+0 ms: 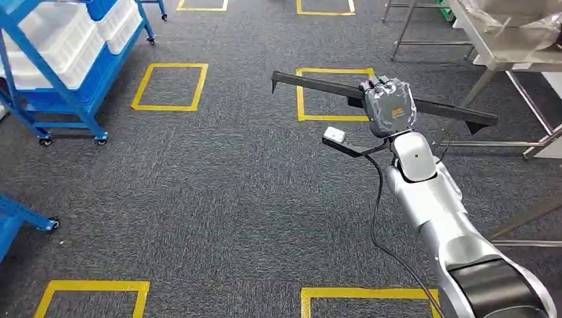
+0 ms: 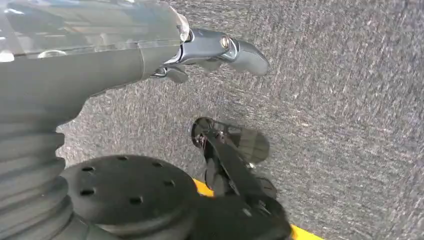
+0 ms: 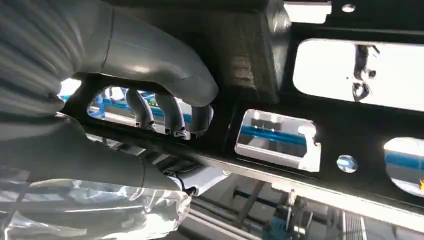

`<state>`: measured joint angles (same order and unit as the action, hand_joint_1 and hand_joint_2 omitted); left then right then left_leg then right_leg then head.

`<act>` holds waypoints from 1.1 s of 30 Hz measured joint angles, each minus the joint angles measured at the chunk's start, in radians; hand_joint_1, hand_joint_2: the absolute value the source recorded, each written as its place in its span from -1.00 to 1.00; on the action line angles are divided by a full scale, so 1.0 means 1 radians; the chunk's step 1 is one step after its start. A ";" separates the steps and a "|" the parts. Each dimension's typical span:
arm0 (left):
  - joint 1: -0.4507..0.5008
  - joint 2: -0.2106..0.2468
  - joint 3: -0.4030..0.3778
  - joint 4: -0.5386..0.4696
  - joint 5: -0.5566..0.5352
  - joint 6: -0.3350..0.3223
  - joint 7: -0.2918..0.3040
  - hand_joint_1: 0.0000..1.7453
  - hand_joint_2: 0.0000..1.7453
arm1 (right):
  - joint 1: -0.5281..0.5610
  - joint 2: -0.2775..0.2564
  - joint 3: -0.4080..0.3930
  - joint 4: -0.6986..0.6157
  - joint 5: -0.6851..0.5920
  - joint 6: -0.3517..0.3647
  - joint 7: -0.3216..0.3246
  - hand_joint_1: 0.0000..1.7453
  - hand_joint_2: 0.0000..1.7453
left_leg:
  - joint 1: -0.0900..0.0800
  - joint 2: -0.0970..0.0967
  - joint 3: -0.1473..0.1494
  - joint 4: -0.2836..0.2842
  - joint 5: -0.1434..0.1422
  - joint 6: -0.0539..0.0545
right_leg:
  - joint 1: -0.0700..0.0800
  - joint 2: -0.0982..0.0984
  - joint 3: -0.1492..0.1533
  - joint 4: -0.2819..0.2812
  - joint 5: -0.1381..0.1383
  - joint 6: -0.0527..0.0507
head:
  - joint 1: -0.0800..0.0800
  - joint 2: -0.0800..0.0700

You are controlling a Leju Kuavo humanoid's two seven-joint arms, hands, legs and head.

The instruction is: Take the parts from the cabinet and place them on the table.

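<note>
A blue cabinet point(image 1: 59, 59) with white bins stands at far left. The left hand point(image 2: 210, 50) hangs over carpet, fingers apart, holding nothing. The right hand point(image 1: 389, 106) grips a long, black, flat metal part point(image 1: 318, 84) with rectangular cut-outs, near the steel table point(image 1: 504, 40).

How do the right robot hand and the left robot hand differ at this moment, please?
The right robot hand is raised in front of the robot and grips a long black part near its middle; the left robot hand holds nothing. In the right wrist view the right hand's fingers wrap through a cutout in the part, while the left hand hangs over bare grey carpet. Both have grey covers.
</note>
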<state>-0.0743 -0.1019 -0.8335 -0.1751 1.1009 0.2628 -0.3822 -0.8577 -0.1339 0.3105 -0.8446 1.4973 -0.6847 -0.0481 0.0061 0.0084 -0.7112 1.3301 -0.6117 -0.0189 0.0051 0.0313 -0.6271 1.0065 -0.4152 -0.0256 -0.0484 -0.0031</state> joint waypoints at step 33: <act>0.006 -0.003 0.003 0.002 0.017 0.010 -0.022 -1.00 1.00 | 0.032 -0.016 -0.018 0.058 0.027 -0.011 0.062 1.00 1.00 | 0.007 -0.007 0.030 -0.114 0.096 0.004 | -0.011 0.046 0.005 0.011 -0.010 0.012 | -0.001 0.000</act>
<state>-0.0680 -0.1045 -0.8305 -0.1736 1.1177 0.2724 -0.4044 -0.8259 -0.1495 0.2926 -0.7870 1.5247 -0.6958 0.0141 0.0134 0.0016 -0.6810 1.2156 -0.5160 -0.0152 -0.0063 0.0776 -0.6223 1.0175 -0.4257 -0.0137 -0.0492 -0.0031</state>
